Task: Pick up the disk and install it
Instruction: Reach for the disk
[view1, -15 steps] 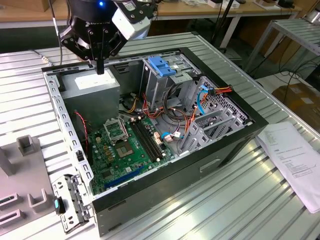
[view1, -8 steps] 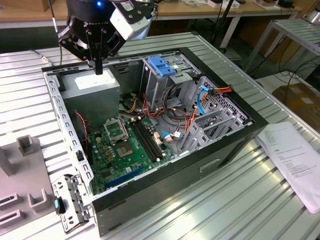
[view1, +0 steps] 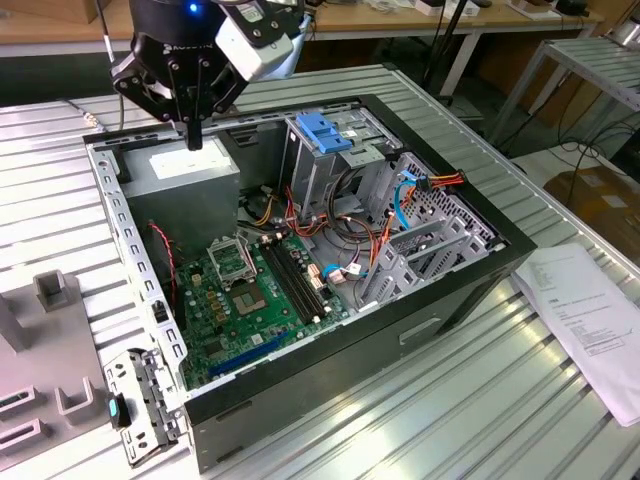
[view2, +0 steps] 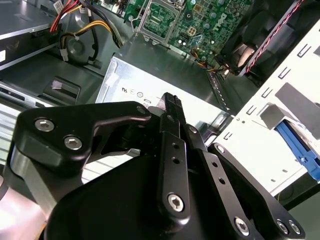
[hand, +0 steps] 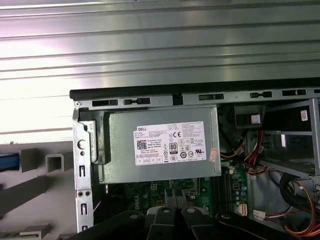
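Black gripper (view1: 194, 138) pinched closed; boxy grey power supply (view1: 190, 172) beneath.

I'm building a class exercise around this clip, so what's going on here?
A robot arm's gripper hangs over an open computer case, just above the grey power-supply box in its corner. The gripper is shut and holds nothing. In the exterior view, the drive cage with its blue handle stands to the right of the box, and the motherboard lies exposed on the case floor.
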